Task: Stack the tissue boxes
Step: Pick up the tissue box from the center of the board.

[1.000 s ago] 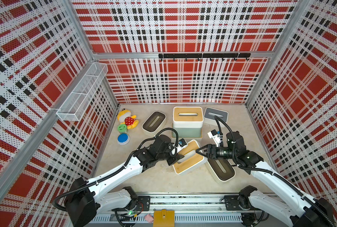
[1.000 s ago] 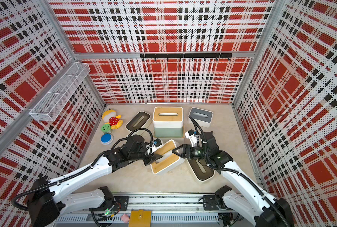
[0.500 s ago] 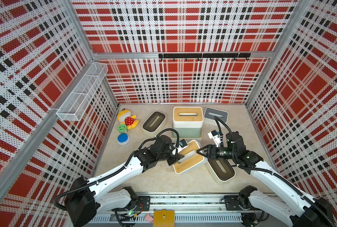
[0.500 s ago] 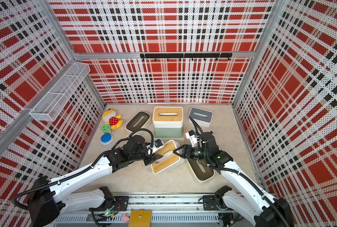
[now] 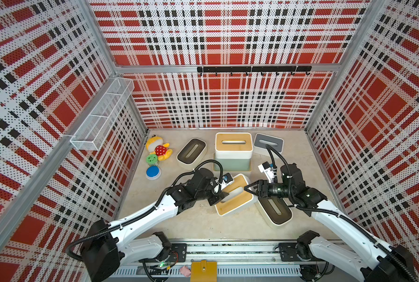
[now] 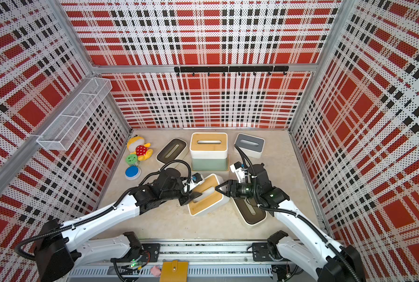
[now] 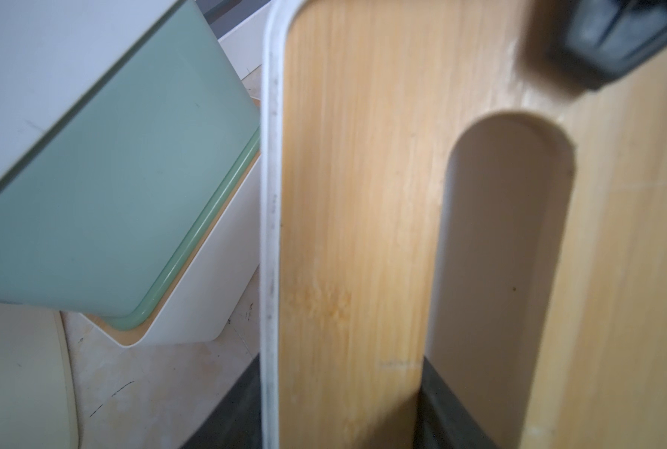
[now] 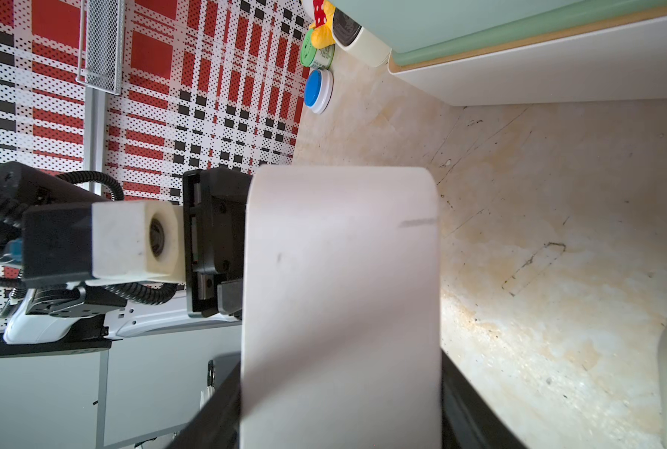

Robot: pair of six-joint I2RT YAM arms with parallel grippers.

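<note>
The left gripper (image 5: 218, 196) is closed on the tan-lidded box (image 5: 237, 197): in the left wrist view one finger sits in the lid slot and the other outside the white rim, pinching the strip of lid between them. The right gripper (image 5: 250, 190) has its jaws astride the opposite short end of the same box and, in the right wrist view, appears clamped to the white wall. The box lies askew at the table centre, between the two arms; whether it is clear of the surface cannot be told

Progress, as judged: a stack (image 5: 233, 151) of three stands at 12 o'clock, with a white tan-lidded box on a mint-green one on a white base. Four boxes are left to place: the held one, an olive-lidded box (image 5: 191, 153) at 11 o'clock, a grey-lidded box (image 5: 268, 144) at 1 o'clock, and a second olive-lidded box (image 5: 274, 210) at 4 o'clock, just beside the held box and partly under the right arm

At 10 o'clock lie a plush toy (image 5: 158, 149), a green disc (image 5: 151, 159) and a blue disc (image 5: 153, 172), which are not part of the task

The table (image 5: 198, 224) is beige, mottled and scratched. The perforated walls (image 5: 228, 102) are red, black and white plaid, with a wire basket (image 5: 103, 117) at 9 o'clock and a black hook rail (image 5: 252, 69) at 12 o'clock
</note>
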